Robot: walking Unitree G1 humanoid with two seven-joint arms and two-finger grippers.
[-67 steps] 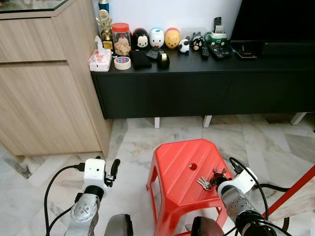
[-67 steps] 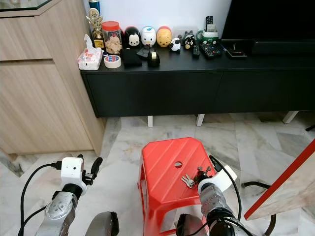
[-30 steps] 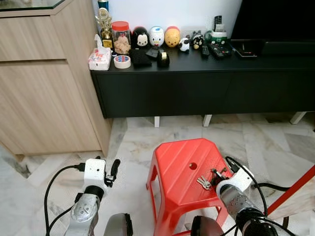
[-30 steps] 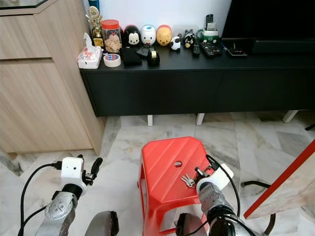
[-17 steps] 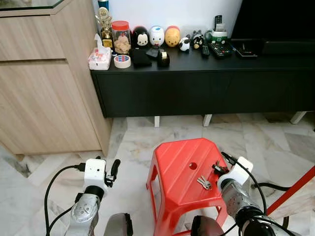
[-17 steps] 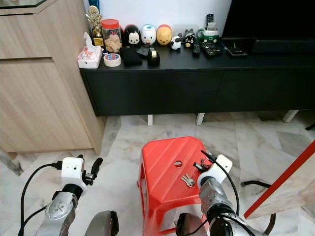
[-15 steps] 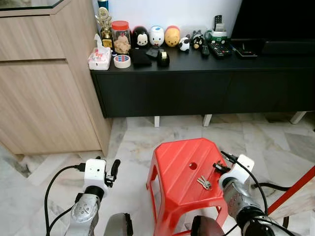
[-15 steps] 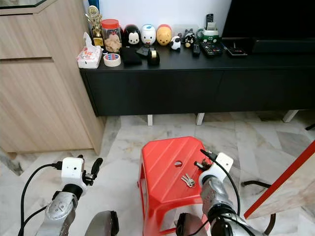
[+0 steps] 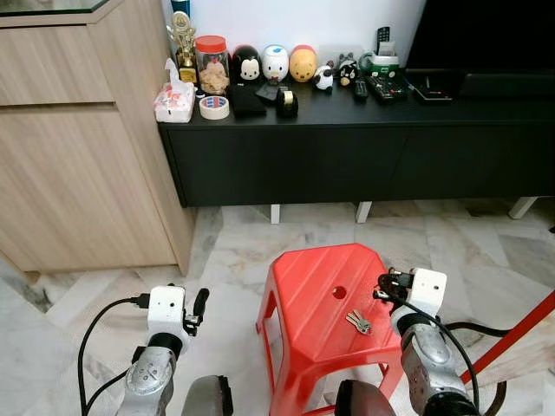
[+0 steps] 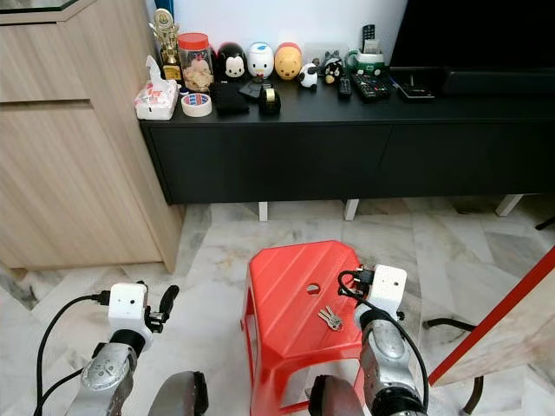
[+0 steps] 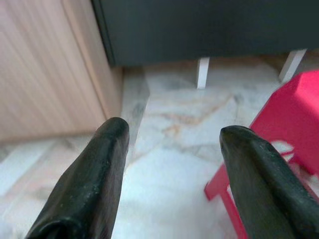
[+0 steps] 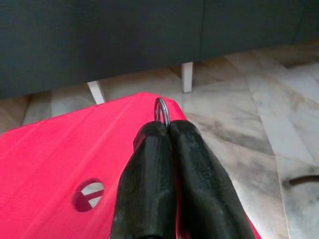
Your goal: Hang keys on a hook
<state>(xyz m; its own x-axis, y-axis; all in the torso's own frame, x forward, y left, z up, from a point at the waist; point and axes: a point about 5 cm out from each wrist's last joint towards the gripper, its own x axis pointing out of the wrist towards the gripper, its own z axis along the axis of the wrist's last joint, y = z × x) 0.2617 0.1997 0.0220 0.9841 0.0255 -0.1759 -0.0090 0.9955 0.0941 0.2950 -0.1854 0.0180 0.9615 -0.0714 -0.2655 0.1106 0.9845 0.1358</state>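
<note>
Since before, our right tool (image 12: 167, 130) has lifted off the stool (image 9: 312, 299), pinching a ring (image 12: 161, 110), keys (image 9: 357, 321) left lying; left tool (image 11: 172, 144) gapes wide.

Bare floor (image 9: 303, 227) separates stool (image 9: 303, 299) from cabinet (image 9: 347, 147).

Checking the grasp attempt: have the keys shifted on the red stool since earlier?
No. The keys stay beside the hole in the red stool; the right gripper is shut on a metal ring.

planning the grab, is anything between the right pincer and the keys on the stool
Nothing visible: the keys lie bare on the red stool, apart from the right pincer, which is shut on a thin metal ring.
</note>
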